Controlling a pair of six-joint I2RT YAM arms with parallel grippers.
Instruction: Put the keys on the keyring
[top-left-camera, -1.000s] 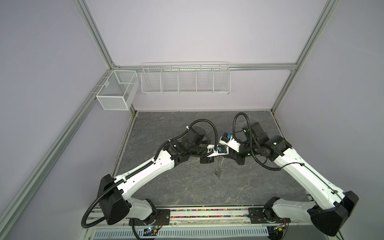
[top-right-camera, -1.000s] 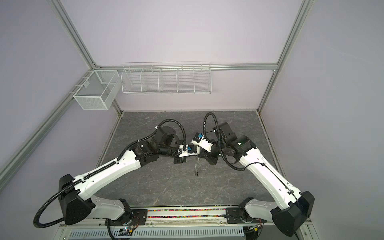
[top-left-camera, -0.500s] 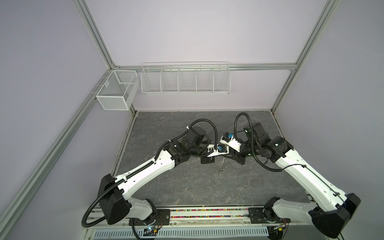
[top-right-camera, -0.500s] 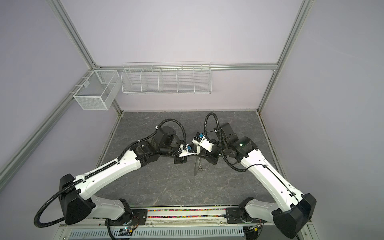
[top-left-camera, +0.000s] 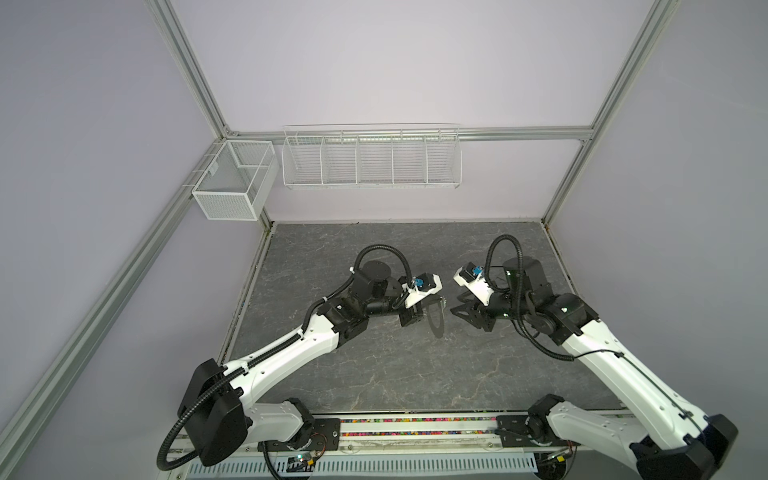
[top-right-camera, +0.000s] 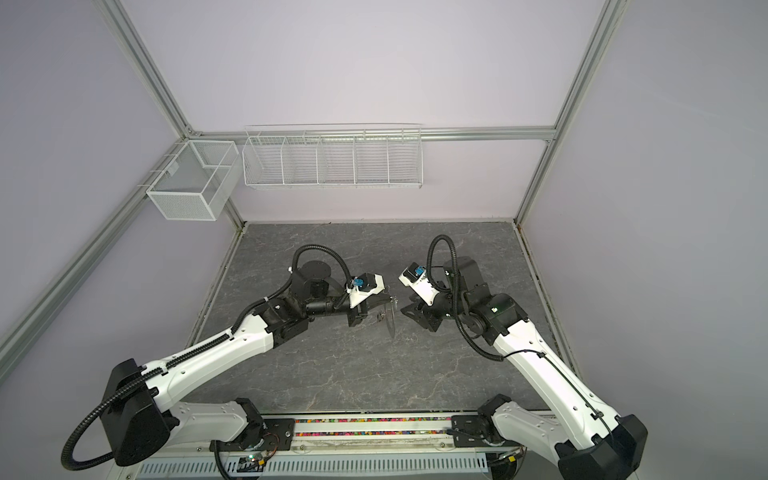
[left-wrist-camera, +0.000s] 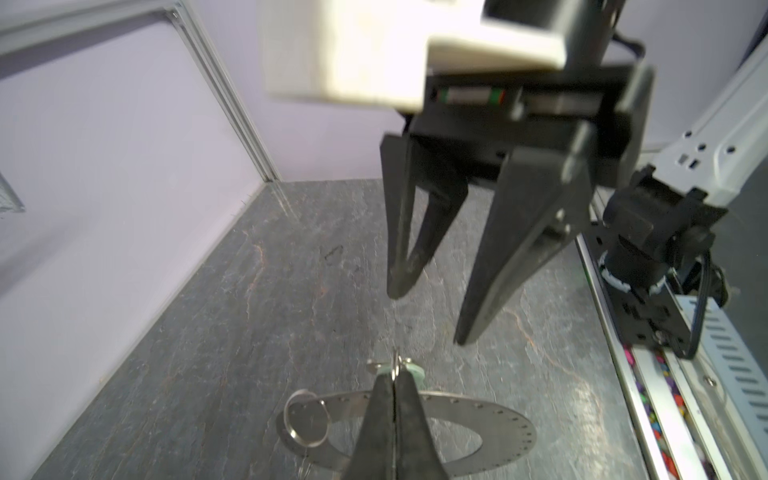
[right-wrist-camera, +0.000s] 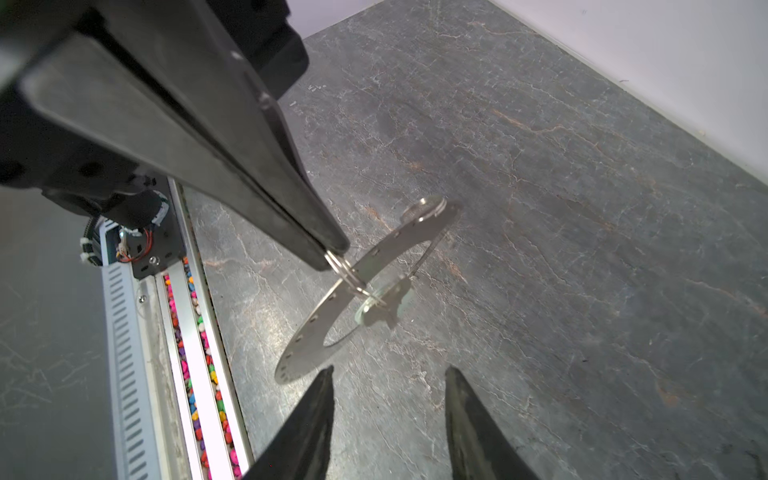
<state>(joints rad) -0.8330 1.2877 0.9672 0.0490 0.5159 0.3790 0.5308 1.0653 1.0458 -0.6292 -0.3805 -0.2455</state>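
Grey stone table (top-left-camera: 374, 365), above it my right gripper (right-wrist-camera: 388, 372) spread and empty, left gripper (right-wrist-camera: 332, 255) pinching a split ring (right-wrist-camera: 347, 270) that hangs the keyring (right-wrist-camera: 307, 332) aloft, keys (right-wrist-camera: 372, 311) seemingly threaded on; next, I judge, the right gripper comes back in to close at the held keyring.

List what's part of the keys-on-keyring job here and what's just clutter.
Job:
- keyring, hanging from a split ring
- left gripper, jaws shut on that split ring
- pale tag on the same ring
- right gripper, jaws open, empty

Lying about:
- wire rack on the back wall
- mesh basket on the side rail
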